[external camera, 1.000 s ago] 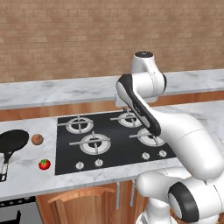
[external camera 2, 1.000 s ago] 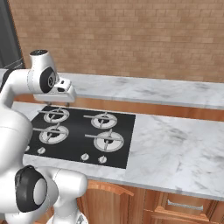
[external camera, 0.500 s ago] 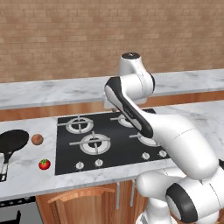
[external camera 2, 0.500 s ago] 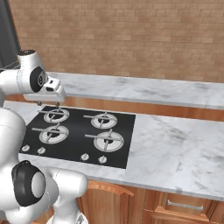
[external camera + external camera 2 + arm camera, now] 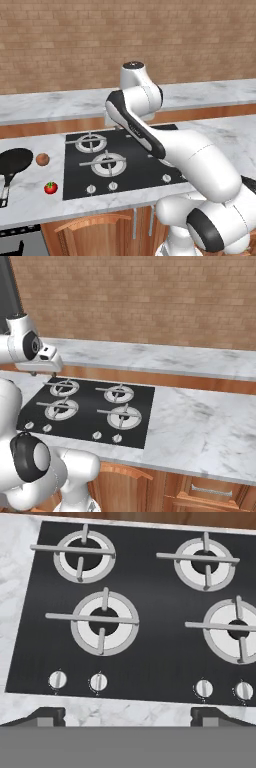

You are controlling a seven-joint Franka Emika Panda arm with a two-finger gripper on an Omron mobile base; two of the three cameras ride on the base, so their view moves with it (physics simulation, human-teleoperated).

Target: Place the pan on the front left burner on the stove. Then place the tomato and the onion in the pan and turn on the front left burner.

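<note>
Your gripper (image 5: 127, 714) is standing wide open, holding nothing, looking down at the stove (image 5: 145, 642). The pan (image 5: 12, 162) is sitting on the counter (image 5: 30, 200) at the stove's 9 o'clock, beside the onion (image 5: 42, 159) and tomato (image 5: 50, 188).

No text, label, brand, number or sign can be read on anything here; the small round silver knobs (image 5: 98, 682) carry no legible marking.
</note>
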